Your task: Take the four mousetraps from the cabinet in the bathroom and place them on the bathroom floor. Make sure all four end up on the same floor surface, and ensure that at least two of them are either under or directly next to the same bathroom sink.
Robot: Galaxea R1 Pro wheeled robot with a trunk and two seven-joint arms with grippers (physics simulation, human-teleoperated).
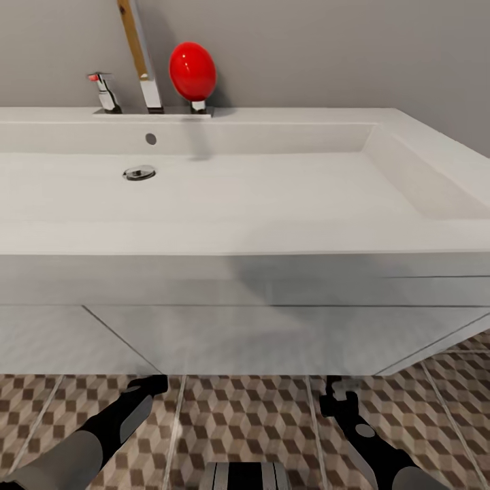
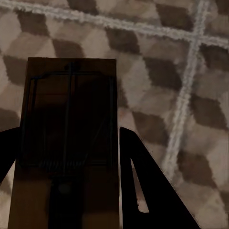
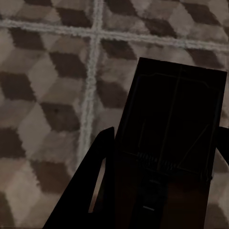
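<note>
While both arms reached low in front of the vanity, each gripper was clamped on a trap. Left gripper [image 2: 71,191] held a trap [image 2: 69,119] between its fingers [image 2: 143,186], board flat-on to the wrist camera, wire frame up, floor [image 2: 167,57] below it. Right gripper [image 3: 162,191] was the same: fingers [image 3: 90,186] closed on the second trap [image 3: 174,119], hanging over the tiles [image 3: 47,95]. Could not tell from either wrist view whether the boards touched the floor or hung clear of it.

In the head view the left gripper [image 1: 146,388] and right gripper [image 1: 337,401] sat near the vanity's bottom edge, tips right by its underside. Traps themselves were not discernible there. Beyond them the vanity front [image 1: 245,333], then the sink [image 1: 272,184] with drain [image 1: 139,173], tap [image 1: 151,92] and a red ball-shaped thing [image 1: 192,71] at the far rim.

Judgement: this was the placing step for two traps under or next to the sink. The other two were not accounted for.

Risks:
- Release from height: a light board could bounce or flip away from the sink.
- Pushing further in: wrists or fingers could strike the vanity underside.
- Head camera did not clearly show the traps, so drop-point judgement relied on wrist views only.
- Boards looked tilted in the grip and could land on an edge.
</note>
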